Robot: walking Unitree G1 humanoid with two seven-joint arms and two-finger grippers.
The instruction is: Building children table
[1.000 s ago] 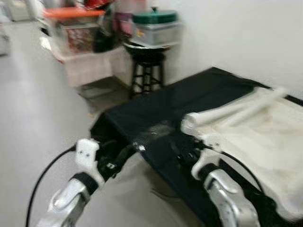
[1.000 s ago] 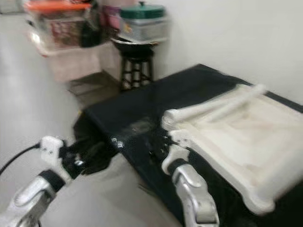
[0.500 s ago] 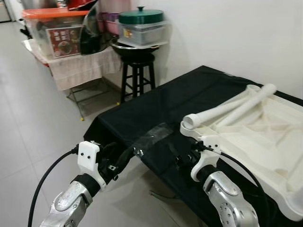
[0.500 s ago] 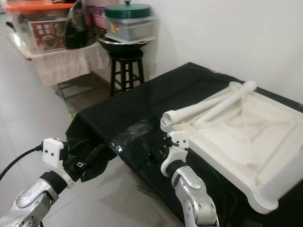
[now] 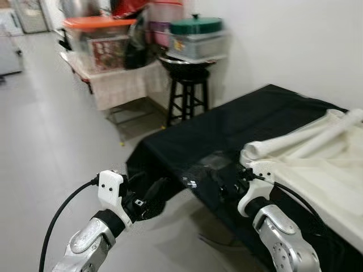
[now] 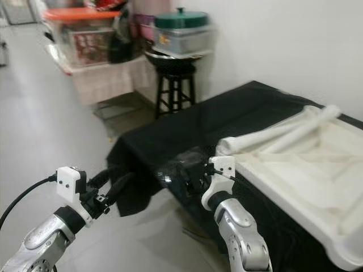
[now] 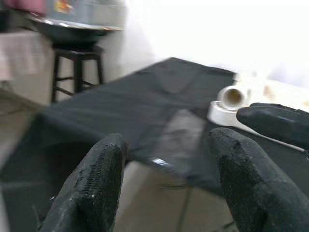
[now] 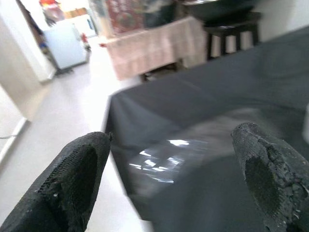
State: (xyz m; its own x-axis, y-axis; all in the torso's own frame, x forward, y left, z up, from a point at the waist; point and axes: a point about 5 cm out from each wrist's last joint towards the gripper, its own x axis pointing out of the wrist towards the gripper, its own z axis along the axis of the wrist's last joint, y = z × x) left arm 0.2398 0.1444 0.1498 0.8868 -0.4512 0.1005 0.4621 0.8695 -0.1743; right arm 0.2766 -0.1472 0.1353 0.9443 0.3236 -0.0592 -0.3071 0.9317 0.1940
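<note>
Tabletop (image 6: 295, 164) upside down carries white legs (image 6: 283, 136); our left gripper (image 7: 166, 186) and right gripper (image 8: 174, 179) gape, holding nothing.

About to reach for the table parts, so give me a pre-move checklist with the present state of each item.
1. Left gripper open and empty: ok.
2. Right gripper open and empty: ok.
3. White tabletop lying on the black cloth: ok.
4. White leg tubes resting across the tabletop, within view: ok.
5. Right gripper near the tabletop corner but not touching it: ok.
6. Sharp view for aiming: not ok, both eye views are blurred.
</note>
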